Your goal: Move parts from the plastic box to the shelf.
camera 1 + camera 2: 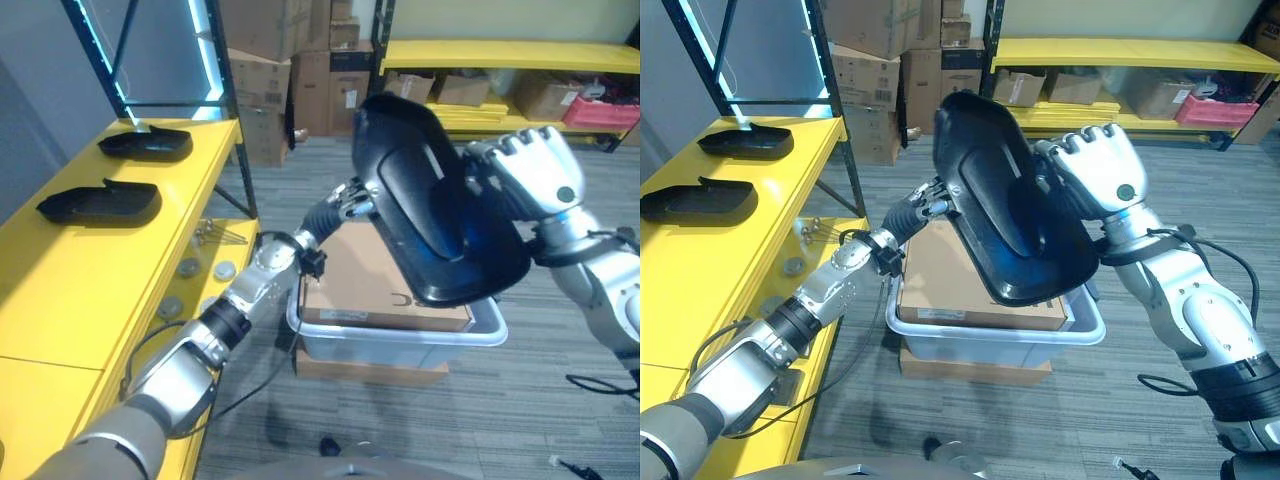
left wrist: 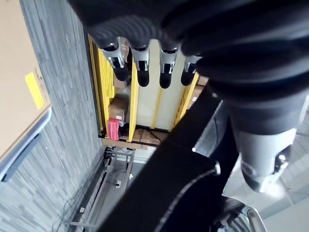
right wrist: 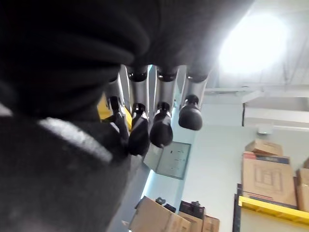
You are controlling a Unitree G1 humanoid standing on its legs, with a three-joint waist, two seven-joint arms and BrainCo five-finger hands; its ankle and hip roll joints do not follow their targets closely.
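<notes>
A large black curved plastic part (image 1: 430, 210) hangs tilted in the air above the clear plastic box (image 1: 400, 332). My right hand (image 1: 530, 175) grips its right edge from behind, and its fingers (image 3: 159, 128) curl over the dark part (image 3: 58, 183). My left hand (image 1: 347, 200) reaches in from the lower left and meets the part's left edge. Its fingers (image 2: 140, 67) look relaxed, with the part (image 2: 169, 193) beside the thumb. A brown cardboard carton sits inside the box. The yellow shelf (image 1: 100, 270) runs along the left.
Two black parts (image 1: 145, 145) (image 1: 100, 203) lie on the shelf's far end. Round grey discs and thin metal pieces sit on the level below. A dark rack post (image 1: 235, 120) stands at the shelf's corner. The box rests on a cardboard carton (image 1: 370, 368). Racks with cartons (image 1: 500, 90) line the back.
</notes>
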